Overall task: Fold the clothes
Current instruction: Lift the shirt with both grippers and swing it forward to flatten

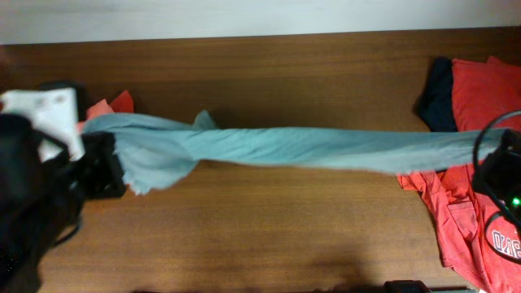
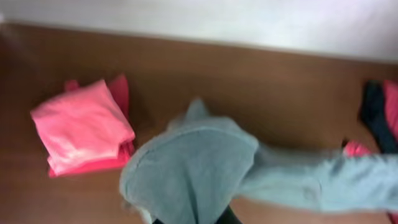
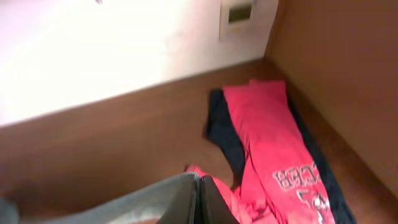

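A pale grey-blue T-shirt (image 1: 309, 148) hangs stretched in a long band across the table, held at both ends. My left gripper (image 1: 104, 155) is shut on its left end, where the cloth bunches and drapes (image 2: 193, 168) over the fingers, which barely show at the bottom edge (image 2: 214, 218). My right gripper (image 1: 498, 155) is shut on the right end; in the right wrist view the dark fingers (image 3: 211, 205) are pressed together with grey cloth (image 3: 149, 199) running off to the left.
A folded coral shirt (image 2: 84, 127) lies at the left behind the left arm (image 1: 110, 104). At the right lie a red shirt with white lettering (image 3: 273, 143) (image 1: 476, 220) and a navy one (image 3: 224, 134) (image 1: 438, 94). A wall runs along the table's far edge.
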Tool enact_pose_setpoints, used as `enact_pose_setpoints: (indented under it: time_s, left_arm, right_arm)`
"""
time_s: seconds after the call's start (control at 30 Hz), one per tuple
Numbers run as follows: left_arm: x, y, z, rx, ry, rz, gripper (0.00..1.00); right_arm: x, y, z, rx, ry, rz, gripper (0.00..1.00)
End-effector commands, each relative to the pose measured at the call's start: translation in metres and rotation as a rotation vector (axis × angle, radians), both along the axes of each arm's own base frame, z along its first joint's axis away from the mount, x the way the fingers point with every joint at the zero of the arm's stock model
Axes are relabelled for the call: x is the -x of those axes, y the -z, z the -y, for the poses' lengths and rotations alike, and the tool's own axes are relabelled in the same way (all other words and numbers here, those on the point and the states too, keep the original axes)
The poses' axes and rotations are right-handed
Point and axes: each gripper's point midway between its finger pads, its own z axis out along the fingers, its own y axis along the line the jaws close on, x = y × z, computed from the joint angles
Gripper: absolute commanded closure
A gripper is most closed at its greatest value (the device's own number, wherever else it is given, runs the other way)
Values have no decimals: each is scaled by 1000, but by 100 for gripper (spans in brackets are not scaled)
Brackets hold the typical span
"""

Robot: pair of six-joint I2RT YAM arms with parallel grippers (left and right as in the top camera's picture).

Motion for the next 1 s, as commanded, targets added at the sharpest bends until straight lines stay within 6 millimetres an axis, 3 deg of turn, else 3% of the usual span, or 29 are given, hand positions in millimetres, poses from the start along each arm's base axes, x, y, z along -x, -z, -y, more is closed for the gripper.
enact_pose_setpoints:
  time_s: [0.0,0.1,0.2,0.23,0.27,0.3,0.33,0.37,0.4,0.47,0.53,0.6,0.63,0.7,0.77,0.8,0.87,0.93,0.97]
  left_arm:
    - [-12,-7,-10,-36,-55,41,100]
    - [-36,2,-7,-41,-53,6,100]
    - [-71,26,-2,-57,-51,-78,100]
    - [-98,46,2,-75,-44,-139,100]
    - [-113,58,3,-89,-42,-168,100]
    - [-147,83,5,-122,-36,-213,100]
    - [-168,95,5,-145,-29,-221,100]
    - [-184,104,5,-163,-22,-218,100]
    - [-217,114,1,-185,-18,-185,100]
    - [-256,112,-9,-181,-47,-90,100]
    - [-278,92,-22,-168,-84,22,100]
    - [-286,48,-35,-158,-120,167,100]
    - [-283,13,-43,-174,-131,260,100]
    - [-269,-40,-54,-188,-153,384,100]
    - [-250,-71,-56,-185,-155,440,100]
    - [-242,-73,-53,-193,-135,429,100]
    - [-233,-59,-47,-187,-97,359,100]
    - [-225,-33,-45,-189,-83,248,100]
    - [-219,-8,-41,-181,-56,151,100]
  right_arm:
    - [-22,11,7,33,20,-71,96]
    - [-57,37,7,28,14,-182,96]
    - [-98,72,9,35,4,-310,96]
    - [-126,99,10,36,-1,-389,96]
    - [-144,116,11,35,-2,-431,96]
    - [-171,140,11,32,-5,-478,96]
    - [-193,157,10,27,-11,-492,96]
    - [-202,163,10,23,-16,-491,96]
    - [-226,175,6,6,-35,-479,96]
    - [-245,173,3,-20,-35,-445,96]
    - [-257,147,4,-53,-5,-356,96]
    - [-262,99,5,-51,3,-227,96]
    - [-261,61,6,-45,4,-135,96]
    - [-247,4,6,-35,-3,-8,96]
    - [-235,-14,5,-19,-11,15,96]
    - [-232,-13,5,-15,-13,4,96]
    - [-225,2,5,1,-23,-69,96]
    - [-220,29,5,-4,-23,-178,96]
    - [-216,49,5,-8,-23,-260,96]
